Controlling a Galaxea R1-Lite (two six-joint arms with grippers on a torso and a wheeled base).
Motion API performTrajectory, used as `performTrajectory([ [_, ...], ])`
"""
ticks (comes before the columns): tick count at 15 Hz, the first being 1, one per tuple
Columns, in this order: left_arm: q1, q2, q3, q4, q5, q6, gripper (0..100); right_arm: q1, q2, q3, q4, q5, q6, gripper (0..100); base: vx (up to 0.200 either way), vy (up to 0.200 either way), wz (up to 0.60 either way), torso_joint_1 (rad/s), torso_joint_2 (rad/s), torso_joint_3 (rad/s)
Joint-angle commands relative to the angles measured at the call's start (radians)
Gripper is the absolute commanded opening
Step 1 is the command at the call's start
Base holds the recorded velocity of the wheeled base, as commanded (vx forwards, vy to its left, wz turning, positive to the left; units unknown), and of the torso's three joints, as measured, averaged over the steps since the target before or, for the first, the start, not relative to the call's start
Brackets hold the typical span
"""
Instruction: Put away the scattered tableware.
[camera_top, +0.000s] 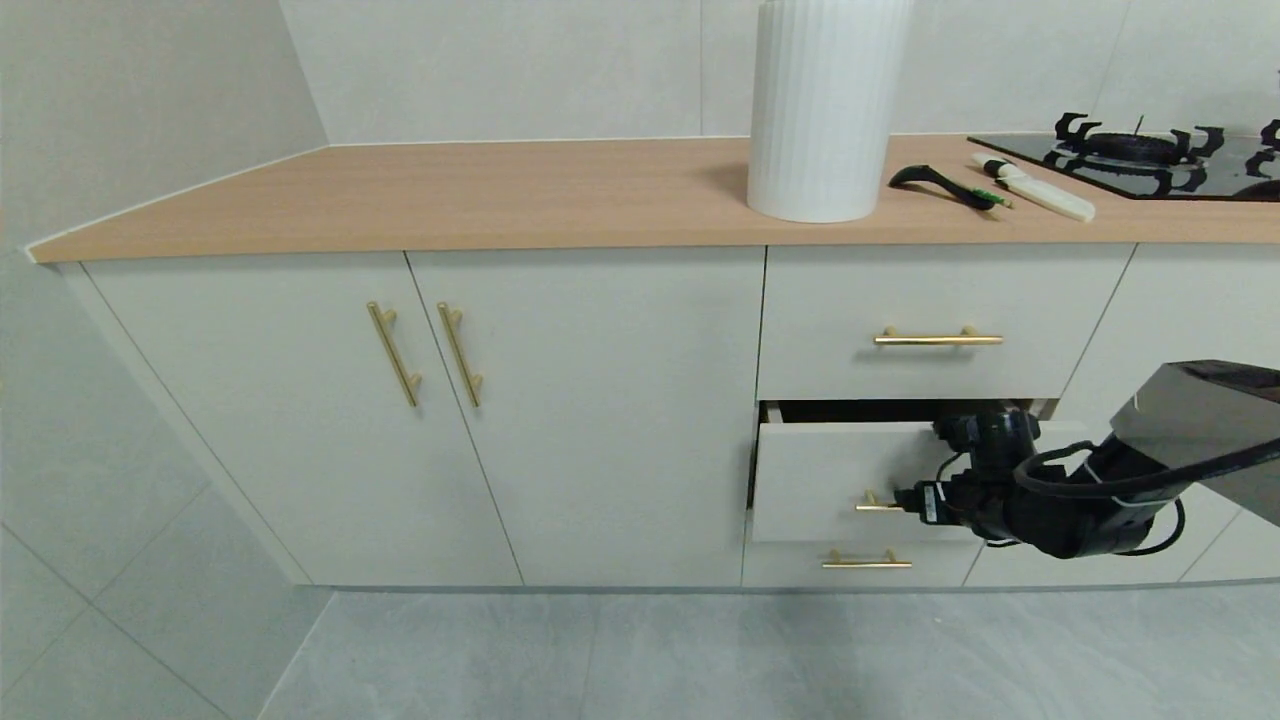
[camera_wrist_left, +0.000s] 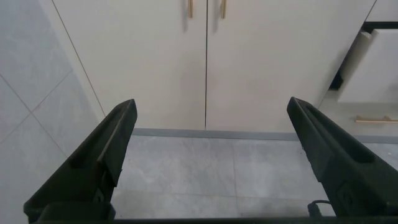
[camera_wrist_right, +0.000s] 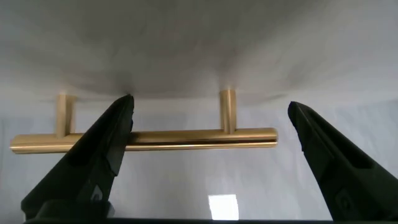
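Currently right gripper (camera_wrist_right: 209, 104) gapes at one drawer handle (camera_wrist_right: 174, 139); left gripper (camera_wrist_left: 211, 106) gapes (two utensils (camera_top: 940, 183) atop counter (camera_top: 500, 190)).

From the head camera I can't see inside the open drawer (camera_top: 840, 470): its gap is dark, and the right gripper (camera_top: 903, 499) covers most of its handle (camera_top: 870, 505). Above the drawer, the vase (camera_top: 820, 110) loses its top to the picture's edge, and the hob (camera_top: 1150, 160) runs off the side. Between them lie a black tool (camera_top: 940, 183) and a white tool (camera_top: 1040, 192), too small for me to identify.
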Motion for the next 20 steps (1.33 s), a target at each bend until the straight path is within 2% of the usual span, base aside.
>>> performTrajectory([
  [1, 0.000, 0.000, 0.000, 0.000, 0.001, 0.000, 100, 0.002, -0.220, 0.013, 0.205, 0.037, 0.004, 100, 0.000, 0.000, 0.00, 0.000, 0.00, 0.000],
  [4, 0.000, 0.000, 0.000, 0.000, 0.001, 0.000, 100, 0.034, -0.450, 0.019, 0.462, 0.151, 0.005, 100, 0.000, 0.000, 0.00, 0.000, 0.00, 0.000],
  [5, 0.000, 0.000, 0.000, 0.000, 0.001, 0.000, 100, 0.050, -0.504, 0.024, 0.494, 0.180, 0.008, 100, 0.000, 0.000, 0.00, 0.000, 0.00, 0.000],
  [8, 0.000, 0.000, 0.000, 0.000, 0.001, 0.000, 100, 0.085, -0.554, 0.045, 0.489, 0.180, 0.008, 100, 0.000, 0.000, 0.00, 0.000, 0.00, 0.000],
  [11, 0.000, 0.000, 0.000, 0.000, 0.001, 0.000, 100, 0.096, -0.516, 0.082, 0.374, 0.171, 0.007, 100, 0.000, 0.000, 0.00, 0.000, 0.00, 0.000],
  [12, 0.000, 0.000, 0.000, 0.000, 0.001, 0.000, 100, 0.096, -0.461, 0.105, 0.244, 0.152, 0.005, 100, 0.000, 0.000, 0.00, 0.000, 0.00, 0.000],
  [14, 0.000, 0.000, 0.000, 0.000, 0.001, 0.000, 100, 0.096, -0.389, 0.136, 0.086, 0.093, 0.004, 100, 0.000, 0.000, 0.00, 0.000, 0.00, 0.000],
  [15, 0.000, 0.000, 0.000, 0.000, 0.001, 0.000, 100, 0.097, -0.317, 0.156, -0.069, 0.034, 0.004, 100, 0.000, 0.000, 0.00, 0.000, 0.00, 0.000],
  [16, 0.000, 0.000, 0.000, 0.000, 0.001, 0.000, 100, 0.102, -0.281, 0.160, -0.140, 0.021, 0.002, 100, 0.000, 0.000, 0.00, 0.000, 0.00, 0.000],
  [17, 0.000, 0.000, 0.000, 0.000, 0.001, 0.000, 100, 0.102, -0.257, 0.160, -0.178, 0.019, 0.002, 100, 0.000, 0.000, 0.00, 0.000, 0.00, 0.000],
  [20, 0.000, 0.000, 0.000, 0.000, 0.001, 0.000, 100, 0.102, -0.249, 0.159, -0.178, 0.021, 0.002, 100, 0.000, 0.000, 0.00, 0.000, 0.00, 0.000],
])
